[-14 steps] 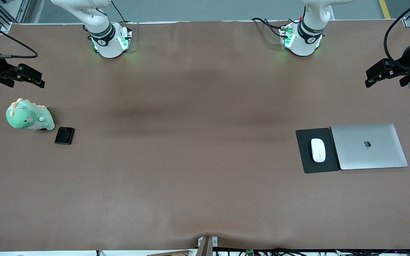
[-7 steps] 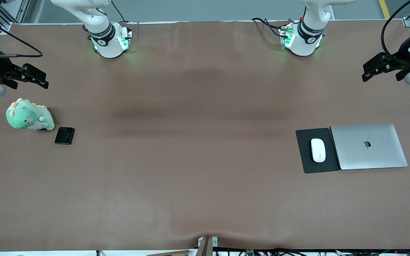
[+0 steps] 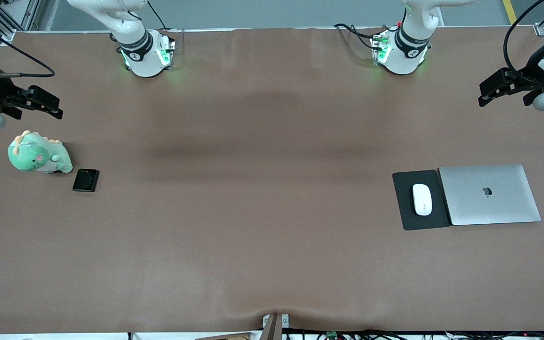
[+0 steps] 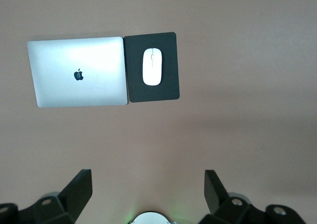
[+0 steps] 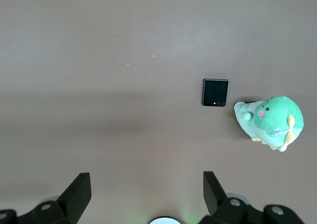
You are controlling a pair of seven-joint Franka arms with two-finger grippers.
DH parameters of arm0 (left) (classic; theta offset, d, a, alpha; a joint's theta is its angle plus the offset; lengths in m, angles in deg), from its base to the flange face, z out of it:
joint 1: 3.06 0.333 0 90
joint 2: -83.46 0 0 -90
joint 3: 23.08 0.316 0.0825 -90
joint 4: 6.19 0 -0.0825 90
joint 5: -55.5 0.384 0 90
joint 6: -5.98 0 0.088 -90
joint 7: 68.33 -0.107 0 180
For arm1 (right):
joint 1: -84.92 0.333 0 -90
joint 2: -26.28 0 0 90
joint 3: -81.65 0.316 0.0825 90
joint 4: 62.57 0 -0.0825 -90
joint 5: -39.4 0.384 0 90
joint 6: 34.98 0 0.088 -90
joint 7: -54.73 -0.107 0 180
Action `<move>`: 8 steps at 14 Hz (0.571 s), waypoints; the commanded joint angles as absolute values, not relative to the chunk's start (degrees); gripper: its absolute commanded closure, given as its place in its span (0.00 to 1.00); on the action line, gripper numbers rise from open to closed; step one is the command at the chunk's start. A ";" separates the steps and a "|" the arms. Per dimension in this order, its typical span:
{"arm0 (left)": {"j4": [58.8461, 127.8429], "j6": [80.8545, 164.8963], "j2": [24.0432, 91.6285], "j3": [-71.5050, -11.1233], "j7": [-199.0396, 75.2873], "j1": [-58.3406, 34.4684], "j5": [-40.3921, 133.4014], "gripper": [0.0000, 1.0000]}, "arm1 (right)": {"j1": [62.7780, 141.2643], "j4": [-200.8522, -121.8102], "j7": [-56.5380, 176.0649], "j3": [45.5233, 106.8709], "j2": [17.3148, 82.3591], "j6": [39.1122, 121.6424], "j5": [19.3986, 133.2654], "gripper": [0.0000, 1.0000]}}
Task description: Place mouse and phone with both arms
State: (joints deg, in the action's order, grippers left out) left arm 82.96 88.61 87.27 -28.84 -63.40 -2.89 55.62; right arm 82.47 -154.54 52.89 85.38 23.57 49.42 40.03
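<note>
At the right arm's end of the tabletop [image 3: 262,198], the right gripper [image 3: 40,101] hangs in the air with its jaws spread wide and nothing between them. It is over bare tabletop, farther from the front camera than the green plush dinosaur [image 3: 38,153]. Just beside that toy, slightly nearer the front camera, the phone [image 3: 86,180] lies flat and folded, untouched.

The middle of the tabletop holds nothing that belongs to the task.

Toward the left arm's end, the mouse [image 3: 422,199] sits on a black mouse pad [image 3: 404,215], which touches the edge of a closed silver laptop [image 3: 489,194]. The left gripper [image 3: 501,89] hovers high above the tabletop, farther from the front camera than the laptop, also released and empty. In the left wrist view the mouse [image 4: 152,66] appears well apart from the gripper's fingers [image 4: 79,189]; the right wrist view shows the phone [image 5: 215,92] equally clear of that gripper's fingers [image 5: 78,190].

Judging from this, the task has barely started. Neither item has been picked up, so both approaches, both grasps and both placements are left. Where the two things should end up, the pictures do not show.
</note>
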 commanded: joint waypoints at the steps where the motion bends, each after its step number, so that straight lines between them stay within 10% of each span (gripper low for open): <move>1: 83.90 88.15 88.47 -28.79 -62.35 -3.15 55.14 0.00 | 82.20 -155.47 53.50 85.43 22.42 49.13 39.49 0.00; 8: 83.72 88.68 87.85 -28.61 -61.65 -2.89 55.50 0.00 | 82.02 -155.39 53.15 85.25 22.42 49.22 40.19 0.00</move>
